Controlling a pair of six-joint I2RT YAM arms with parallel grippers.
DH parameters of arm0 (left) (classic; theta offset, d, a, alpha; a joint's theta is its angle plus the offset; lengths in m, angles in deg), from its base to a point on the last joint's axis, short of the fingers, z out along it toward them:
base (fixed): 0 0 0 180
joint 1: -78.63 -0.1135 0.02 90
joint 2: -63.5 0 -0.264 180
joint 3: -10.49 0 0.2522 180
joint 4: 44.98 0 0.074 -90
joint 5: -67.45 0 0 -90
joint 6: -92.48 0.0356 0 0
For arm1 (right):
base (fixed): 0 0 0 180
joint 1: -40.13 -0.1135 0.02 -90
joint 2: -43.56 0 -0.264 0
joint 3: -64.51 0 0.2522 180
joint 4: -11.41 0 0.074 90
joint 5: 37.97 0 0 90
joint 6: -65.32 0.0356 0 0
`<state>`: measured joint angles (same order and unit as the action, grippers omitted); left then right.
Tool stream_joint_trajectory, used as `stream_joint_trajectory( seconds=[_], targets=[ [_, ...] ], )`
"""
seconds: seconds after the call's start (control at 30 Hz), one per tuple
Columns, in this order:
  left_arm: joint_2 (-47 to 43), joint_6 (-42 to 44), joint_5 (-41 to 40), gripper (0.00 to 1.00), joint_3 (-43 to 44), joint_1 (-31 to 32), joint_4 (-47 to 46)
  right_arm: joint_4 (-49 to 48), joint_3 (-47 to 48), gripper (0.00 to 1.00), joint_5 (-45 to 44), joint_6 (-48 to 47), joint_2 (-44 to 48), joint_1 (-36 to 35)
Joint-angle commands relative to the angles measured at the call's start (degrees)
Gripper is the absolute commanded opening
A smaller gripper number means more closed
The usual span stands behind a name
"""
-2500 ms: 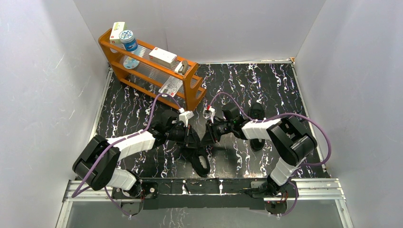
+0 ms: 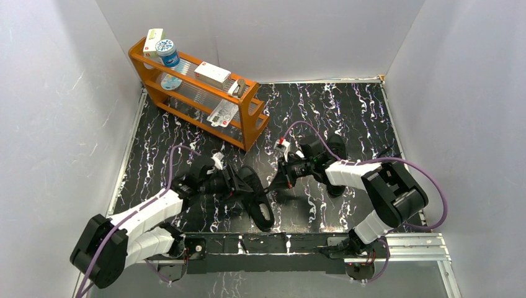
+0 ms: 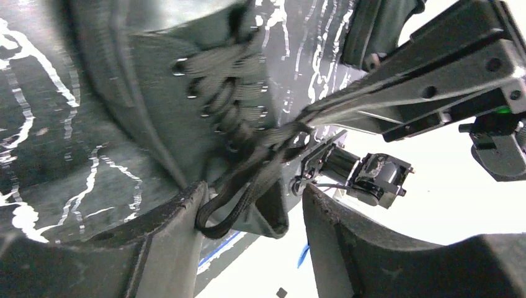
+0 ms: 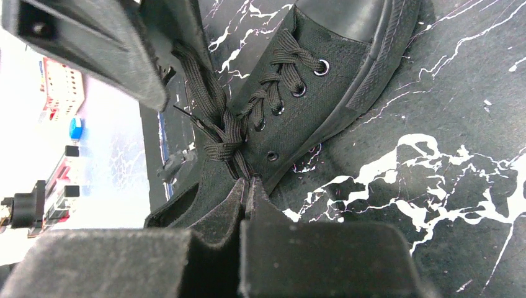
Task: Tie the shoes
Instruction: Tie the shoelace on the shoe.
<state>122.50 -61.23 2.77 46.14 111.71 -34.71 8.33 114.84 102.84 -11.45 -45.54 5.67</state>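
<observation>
One black shoe (image 2: pixel 260 205) lies at the front middle of the table, between both grippers. In the left wrist view its eyelets and crossed laces (image 3: pixel 229 81) fill the top. A doubled lace loop (image 3: pixel 226 211) hangs between the spread jaws of my left gripper (image 3: pixel 251 189) and rests against the left finger (image 3: pixel 167 242); the jaws stand open. My right gripper (image 4: pixel 247 183) is shut on the shoelace just off this shoe's (image 4: pixel 310 81) tongue, pulling it taut. The second shoe (image 2: pixel 337 148) sits behind the right arm, mostly hidden.
An orange rack (image 2: pixel 254 124) with small boxes and a bottle stands at the back left. White walls close in the black marbled table (image 2: pixel 347 105) on three sides. An aluminium rail (image 2: pixel 409 245) runs along the near edge.
My left arm has drawn back towards the left and near edge, its gripper now left of the shoe. The right gripper has shifted slightly right, now shut on the lace.
</observation>
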Motion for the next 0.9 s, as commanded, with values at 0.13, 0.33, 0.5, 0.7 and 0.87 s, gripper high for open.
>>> stream_joint_trajectory(
  seconds=[0.13, 0.33, 0.5, 0.7, 0.87],
  targets=[
    [-7.2, -0.7, -9.8, 0.59, 13.0, 2.8, 22.6, -2.3, 1.7, 0.00, 1.4, -0.1, -0.5, 0.3],
    [-6.7, -5.8, -9.5, 0.66, 25.4, 2.8, 29.7, -2.2, 2.2, 0.00, 1.0, 0.1, -0.8, 0.3],
    [-1.5, -1.9, -14.2, 0.80, 37.6, 2.8, 37.4, -2.1, 1.8, 0.00, 0.4, 0.2, 0.0, 0.3],
    [4.2, 5.6, -7.7, 0.53, 30.7, 3.9, 35.2, -1.0, 3.2, 0.00, 0.2, 0.2, -0.4, 0.3],
    [-0.5, 6.5, -3.3, 0.49, 20.8, 8.2, 24.9, 0.1, 4.1, 0.00, 0.1, -1.2, 0.1, 0.3]
  ],
)
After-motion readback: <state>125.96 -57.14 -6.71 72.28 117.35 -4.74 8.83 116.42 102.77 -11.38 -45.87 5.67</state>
